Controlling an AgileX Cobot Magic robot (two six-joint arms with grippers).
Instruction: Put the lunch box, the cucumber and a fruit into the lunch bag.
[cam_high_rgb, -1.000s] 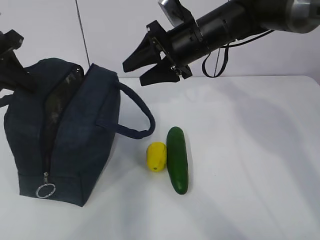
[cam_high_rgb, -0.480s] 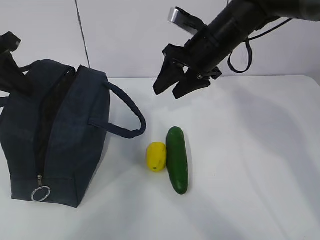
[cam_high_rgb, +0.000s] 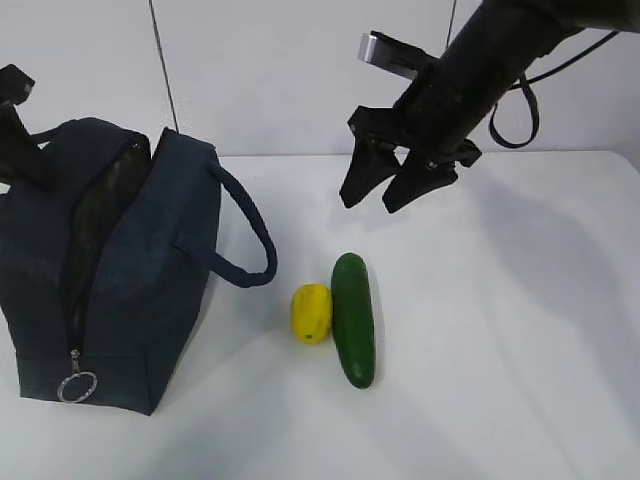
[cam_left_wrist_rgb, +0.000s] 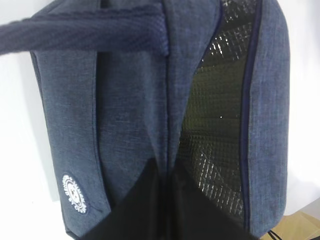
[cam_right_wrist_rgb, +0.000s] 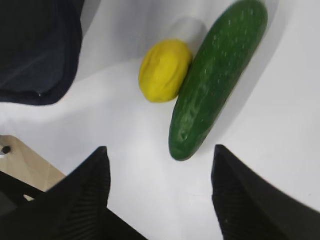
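exterior view: our right gripper (cam_high_rgb: 388, 186) hangs spread and empty above the cucumber (cam_high_rgb: 353, 318), which touches the yellow fruit (cam_high_rgb: 311, 312); the lunch bag (cam_high_rgb: 130, 270) stands unzipped at left.

left wrist view: our left gripper (cam_left_wrist_rgb: 162, 172) is pinched on the bag's zipper edge, holding it open; no lunch box shows.

right wrist view: we judge the next move is descending to straddle the cucumber.

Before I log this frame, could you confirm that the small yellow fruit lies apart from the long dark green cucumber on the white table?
Not quite: the small yellow fruit lies touching the long dark green cucumber, not apart from it, on the white table. The right wrist view shows this.
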